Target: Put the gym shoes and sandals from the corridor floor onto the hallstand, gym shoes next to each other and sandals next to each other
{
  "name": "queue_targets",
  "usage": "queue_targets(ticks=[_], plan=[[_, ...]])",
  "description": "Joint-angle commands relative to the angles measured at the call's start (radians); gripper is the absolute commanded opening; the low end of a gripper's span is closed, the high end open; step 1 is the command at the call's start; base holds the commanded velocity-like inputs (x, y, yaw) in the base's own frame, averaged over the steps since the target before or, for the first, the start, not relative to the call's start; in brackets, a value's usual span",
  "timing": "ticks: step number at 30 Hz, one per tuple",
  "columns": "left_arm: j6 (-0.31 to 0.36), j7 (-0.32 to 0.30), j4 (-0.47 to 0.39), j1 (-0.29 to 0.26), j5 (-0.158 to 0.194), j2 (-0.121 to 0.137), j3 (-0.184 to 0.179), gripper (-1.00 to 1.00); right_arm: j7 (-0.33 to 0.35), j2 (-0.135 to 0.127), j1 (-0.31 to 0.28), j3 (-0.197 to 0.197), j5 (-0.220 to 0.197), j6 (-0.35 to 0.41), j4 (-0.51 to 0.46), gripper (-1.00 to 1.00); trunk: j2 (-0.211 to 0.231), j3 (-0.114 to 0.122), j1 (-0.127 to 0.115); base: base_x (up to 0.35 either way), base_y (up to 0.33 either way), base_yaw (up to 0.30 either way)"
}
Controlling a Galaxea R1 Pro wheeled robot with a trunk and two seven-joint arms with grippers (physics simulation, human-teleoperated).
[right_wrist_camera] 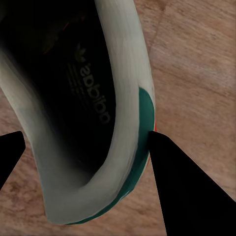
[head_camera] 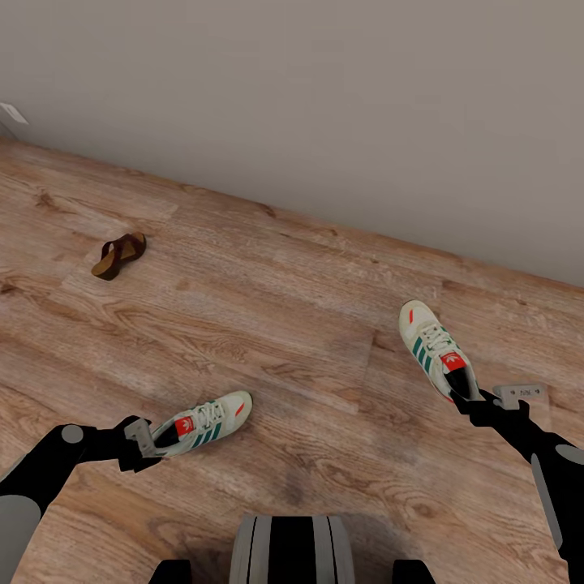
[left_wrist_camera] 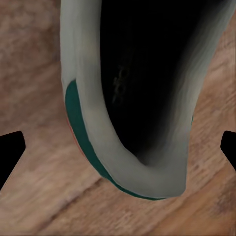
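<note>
Nearest the robot, the two black arms reached forward and down over the corridor floor (head_camera: 308,324), each ending at the heel of a gym shoe. The left gripper (head_camera: 144,442) lay low, its fingers pointing down at the heel of the left gym shoe (head_camera: 207,420), which lay on the planks with its toe away from the fingers. In the left wrist view the two dark fingertips (left_wrist_camera: 11,150) stood wide apart at the picture's edges, with that shoe's heel collar (left_wrist_camera: 147,167) between them and touching neither. The right gripper (head_camera: 477,399) came in at the heel of the right gym shoe (head_camera: 434,349), toe again away from the fingers. In the right wrist view one fingertip (right_wrist_camera: 182,191) pressed the green heel patch (right_wrist_camera: 145,118) while the other (right_wrist_camera: 9,155) sat just outside the far side of the collar; whether it touched could not be told, so the hold stayed unclear. The floor was light-brown wood-grain planking running to a plain grey wall (head_camera: 324,105). Inside the right shoe the insole (right_wrist_camera: 91,93) read "adidas" under a trefoil mark; the left shoe's red tongue label (head_camera: 184,425) bore a white trefoil. Far beyond the left fingers, near the wall, one dark-brown sandal (head_camera: 118,255) lay on the floor.
</note>
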Motion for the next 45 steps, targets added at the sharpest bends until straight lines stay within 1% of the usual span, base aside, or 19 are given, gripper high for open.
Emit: queue_targets(ticks=[1,5,15,18,29,32,43,45], plan=[[-0.010,0.003,-0.001,0.000,-0.011,-0.001,0.005,1.00,0.008,0.000,-0.001,-0.002,0.009,0.004,-0.001,-1.00,0.000,-0.001,0.000,0.000,0.000,0.000],[-0.009,0.014,-0.001,-0.001,-0.011,-0.001,0.005,1.00,0.008,0.000,-0.001,-0.002,0.009,0.004,-0.001,-1.00,0.000,-0.001,0.000,0.000,0.000,0.000],[-0.008,0.016,-0.001,-0.002,-0.011,-0.001,0.004,1.00,0.008,0.000,-0.001,-0.002,0.009,0.004,-0.001,-1.00,0.000,-0.001,0.000,0.000,0.000,0.000],[-0.008,0.016,-0.001,-0.002,-0.011,-0.001,0.004,1.00,0.008,0.000,-0.001,-0.002,0.010,0.004,-0.001,-1.00,-0.001,-0.012,0.001,0.000,0.000,0.000],[-0.008,0.016,-0.001,-0.002,-0.011,-0.002,0.004,1.00,0.008,-0.001,-0.001,-0.002,0.009,0.004,-0.001,-1.00,-0.001,-0.012,0.001,0.000,0.000,0.000],[-0.008,0.016,-0.001,-0.002,-0.011,-0.003,0.004,1.00,0.008,-0.001,-0.001,-0.002,0.009,0.004,-0.001,-1.00,-0.002,-0.024,0.003,0.000,0.000,0.000],[-0.008,0.016,-0.001,-0.002,-0.011,-0.001,0.004,1.00,0.008,-0.001,0.000,-0.002,0.010,0.004,-0.001,-1.00,-0.002,-0.024,0.003,0.000,0.000,0.000],[-0.008,0.016,-0.001,-0.002,-0.011,-0.001,0.005,1.00,0.008,-0.001,0.000,-0.002,0.009,0.004,-0.001,-1.00,-0.002,-0.031,0.003,0.000,0.000,0.000]])
